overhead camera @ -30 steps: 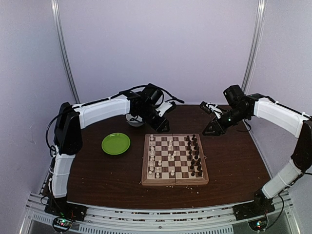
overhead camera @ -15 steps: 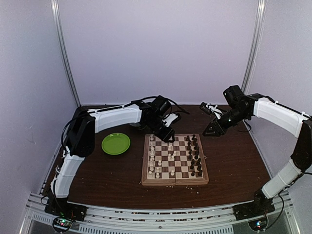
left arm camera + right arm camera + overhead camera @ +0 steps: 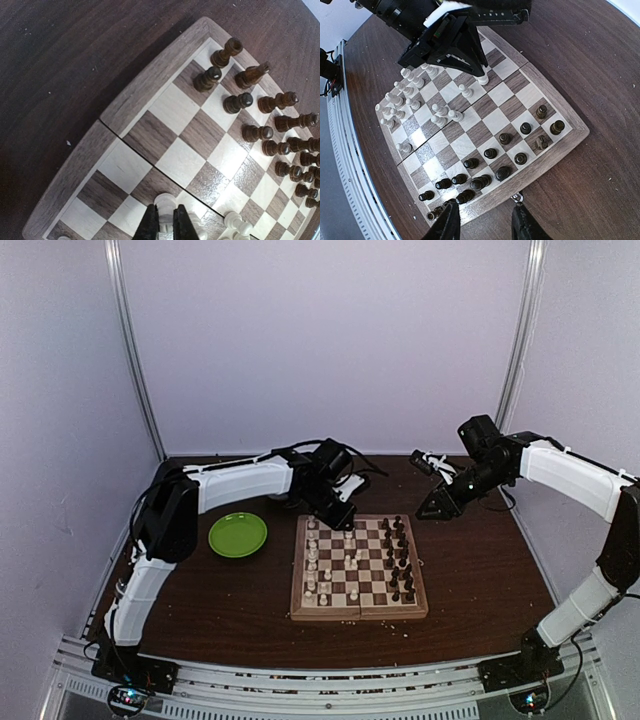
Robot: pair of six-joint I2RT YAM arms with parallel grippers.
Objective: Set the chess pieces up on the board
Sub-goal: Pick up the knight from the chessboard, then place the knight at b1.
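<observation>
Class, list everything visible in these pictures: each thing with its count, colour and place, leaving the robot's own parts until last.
Table: one, dark brown wood, under everything.
Chessboard: one, light and dark brown squares, table centre.
White pieces: many, cream, mostly on the board's left half.
Dark pieces: many, dark brown, along the board's right side.
Held piece: one, cream, at the board's far edge.
Plate: one, green, left of the board.
Left end effector: one, black, shut on the held piece.
Right end effector: one, black, open, beyond the board's far right corner.
</observation>
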